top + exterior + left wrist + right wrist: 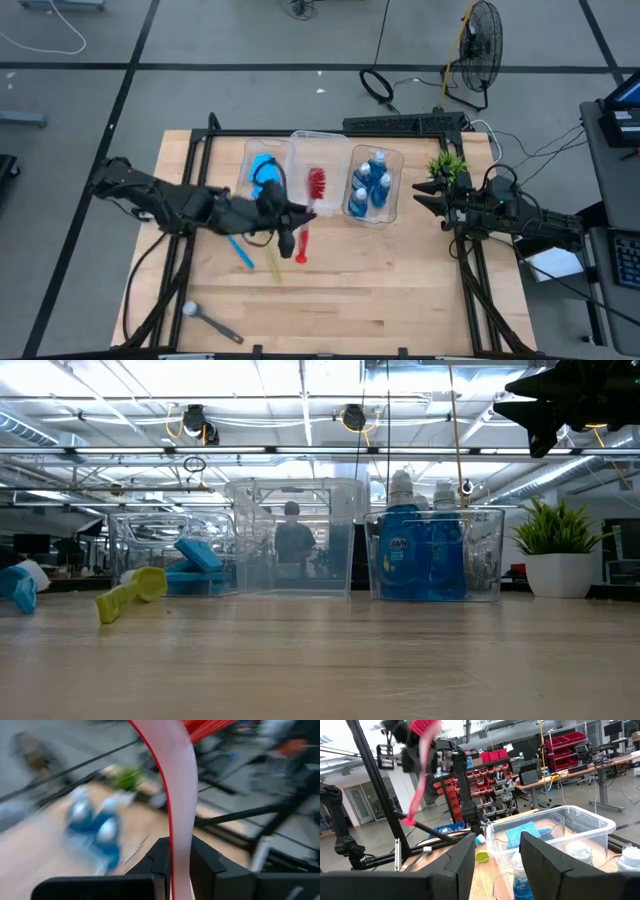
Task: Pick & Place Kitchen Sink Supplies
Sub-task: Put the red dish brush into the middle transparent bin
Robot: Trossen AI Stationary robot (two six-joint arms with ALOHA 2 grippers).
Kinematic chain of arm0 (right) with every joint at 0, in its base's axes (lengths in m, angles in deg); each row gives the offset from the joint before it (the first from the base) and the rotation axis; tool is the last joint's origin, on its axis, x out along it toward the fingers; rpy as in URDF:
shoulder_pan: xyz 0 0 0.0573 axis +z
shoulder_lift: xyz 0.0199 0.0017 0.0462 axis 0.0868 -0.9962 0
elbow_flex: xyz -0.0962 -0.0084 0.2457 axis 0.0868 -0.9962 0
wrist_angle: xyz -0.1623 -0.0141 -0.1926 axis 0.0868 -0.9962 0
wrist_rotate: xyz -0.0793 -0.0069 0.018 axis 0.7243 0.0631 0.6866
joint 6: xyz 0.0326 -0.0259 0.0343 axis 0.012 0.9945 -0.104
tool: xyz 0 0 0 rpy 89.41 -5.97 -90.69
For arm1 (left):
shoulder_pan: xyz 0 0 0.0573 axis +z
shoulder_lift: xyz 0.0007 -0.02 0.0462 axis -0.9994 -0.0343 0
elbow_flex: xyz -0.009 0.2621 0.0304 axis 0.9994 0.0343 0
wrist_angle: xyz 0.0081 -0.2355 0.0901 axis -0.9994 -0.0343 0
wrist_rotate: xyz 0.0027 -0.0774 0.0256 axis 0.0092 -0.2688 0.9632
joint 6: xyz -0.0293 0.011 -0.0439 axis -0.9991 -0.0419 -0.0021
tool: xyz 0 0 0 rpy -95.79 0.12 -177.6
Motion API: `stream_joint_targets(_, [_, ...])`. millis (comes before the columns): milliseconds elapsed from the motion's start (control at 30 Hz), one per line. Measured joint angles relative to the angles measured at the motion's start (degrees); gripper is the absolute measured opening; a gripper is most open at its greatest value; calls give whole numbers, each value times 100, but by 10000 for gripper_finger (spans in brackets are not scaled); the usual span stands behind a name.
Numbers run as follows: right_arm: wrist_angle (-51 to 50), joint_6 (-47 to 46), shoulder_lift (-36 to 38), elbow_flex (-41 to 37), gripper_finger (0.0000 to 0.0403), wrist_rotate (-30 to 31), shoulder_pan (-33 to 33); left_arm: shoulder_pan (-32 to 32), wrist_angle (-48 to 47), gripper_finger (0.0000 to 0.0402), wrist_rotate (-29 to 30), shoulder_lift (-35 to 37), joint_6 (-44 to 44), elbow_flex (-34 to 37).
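While your left gripper clamps the red brush above the middle bin, sponges fill the left bin, bottles the right bin; right gripper half-open, empty.

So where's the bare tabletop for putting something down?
Free: the wide front strip of the table ahead of the three bins, right of the grey brush. Also bare: the back-left corner beside the sponge bin. Crowded: centre-left, where the left claw holds the red brush above the blue brush and yellow-green brush.
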State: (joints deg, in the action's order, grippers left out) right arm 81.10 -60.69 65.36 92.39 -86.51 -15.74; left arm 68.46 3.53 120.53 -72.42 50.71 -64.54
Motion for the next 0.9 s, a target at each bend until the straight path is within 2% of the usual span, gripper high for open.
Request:
stream_joint_targets(133, [0, 0, 0, 0, 141, 0, 0, 431, 906, 43, -1379, 0, 1025, 0])
stream_joint_targets(233, [0, 0, 0, 0, 141, 2, 0, 719, 941, 43, -1777, 2, 1042, 0])
stream_joint_targets(433, [0, 0, 1, 0, 141, 0, -1, 1253, -256, 43, -1294, -1, 122, -2])
stream_joint_targets(600, [-2, 0, 2, 0, 141, 0, 0, 1675, -809, 43, -835, -1, -340, 0])
stream_joint_targets(900, [0, 0, 0, 0, 141, 2, -2, 2561, -637, 43, -377, -19, 244, 0])
